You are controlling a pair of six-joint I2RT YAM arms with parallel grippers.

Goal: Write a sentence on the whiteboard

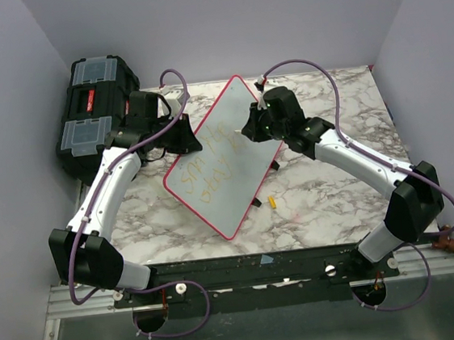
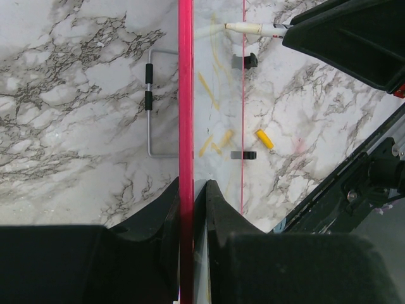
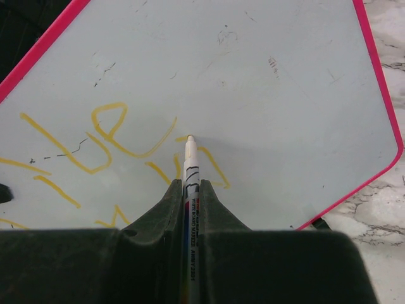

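Note:
The whiteboard [image 1: 226,158], white with a pink-red frame, stands tilted on the marble table. My left gripper [image 1: 184,134] is shut on its left frame edge [image 2: 185,95]. My right gripper [image 1: 251,127] is shut on a white marker [image 3: 191,171] whose tip touches the board [image 3: 266,82] at a yellow stroke. The sentence [image 1: 203,171] shows as yellow-orange letters in two lines on the board's lower left; most of its strokes [image 3: 114,136] lie left of the marker tip. In the left wrist view the marker [image 2: 243,28] meets the board from the right.
A black toolbox [image 1: 95,111] stands at the back left behind the left arm. A yellow marker cap [image 1: 272,202] lies on the table right of the board; it also shows in the left wrist view [image 2: 264,139]. A wire stand [image 2: 150,104] lies behind the board.

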